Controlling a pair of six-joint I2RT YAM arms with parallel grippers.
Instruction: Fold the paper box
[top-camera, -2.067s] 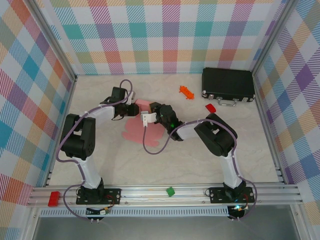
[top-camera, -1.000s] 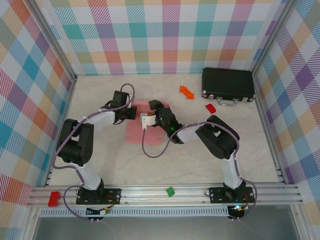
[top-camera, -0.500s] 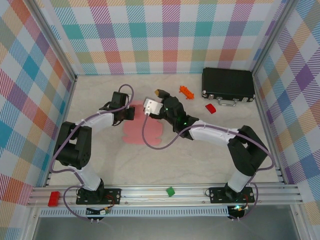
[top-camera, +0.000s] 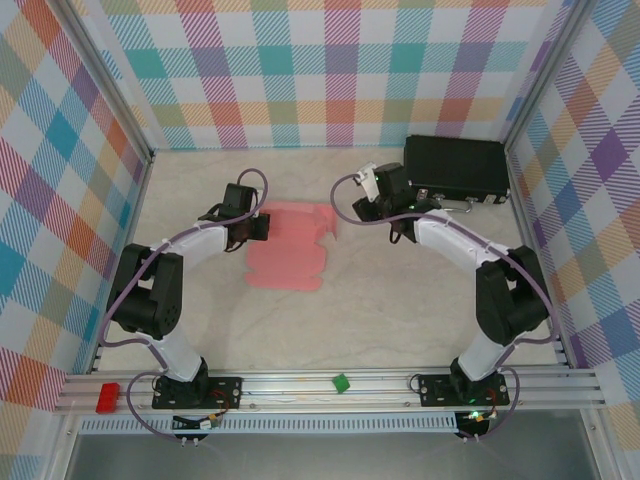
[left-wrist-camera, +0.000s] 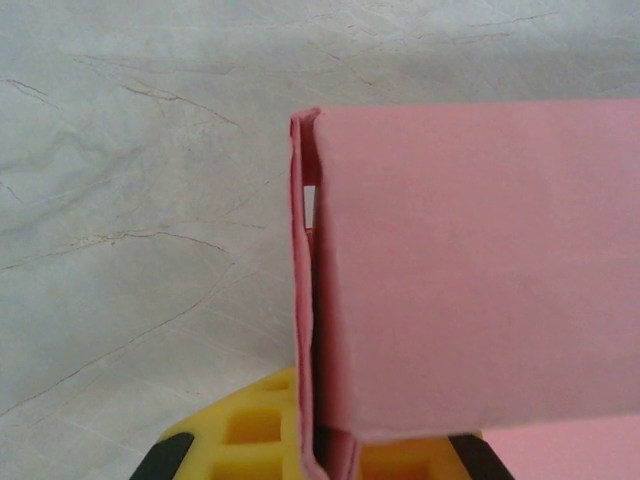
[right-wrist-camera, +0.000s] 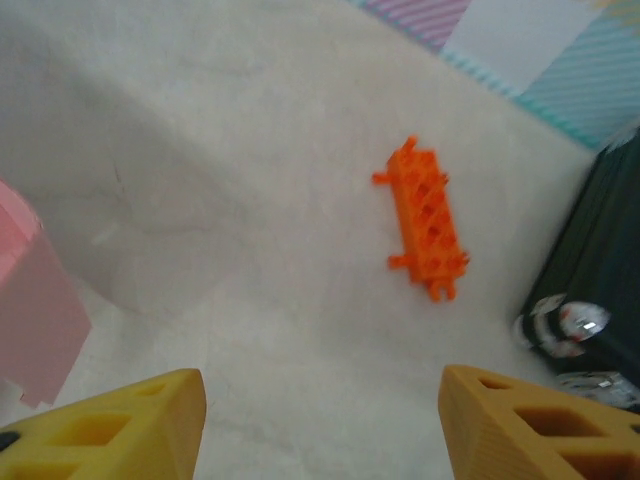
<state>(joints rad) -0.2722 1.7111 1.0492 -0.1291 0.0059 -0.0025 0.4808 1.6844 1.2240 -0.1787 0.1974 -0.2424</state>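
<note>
The pink paper box (top-camera: 288, 252) lies mid-table as a partly folded sheet, its far part (top-camera: 300, 217) raised into a low wall. My left gripper (top-camera: 259, 226) is shut on the box's left edge. In the left wrist view the pinched pink card (left-wrist-camera: 470, 270) stands upright as a doubled wall between the yellow fingers (left-wrist-camera: 250, 435), with the left gripper (left-wrist-camera: 322, 445) at its base. My right gripper (top-camera: 373, 198) hangs open to the right of the box, near the black case. The right gripper (right-wrist-camera: 322, 425) holds nothing, with bare table between its fingertips (right-wrist-camera: 120, 420).
A black hard case (top-camera: 456, 170) lies at the back right, its edge (right-wrist-camera: 600, 250) close on the right gripper's right. An orange toothed piece (right-wrist-camera: 425, 220) lies just ahead of the right gripper. A green block (top-camera: 340, 382) and a red block (top-camera: 107, 397) sit on the front rail.
The right arm has swung off the box, up and right toward the black case. The left gripper has closed on the box's left edge.
</note>
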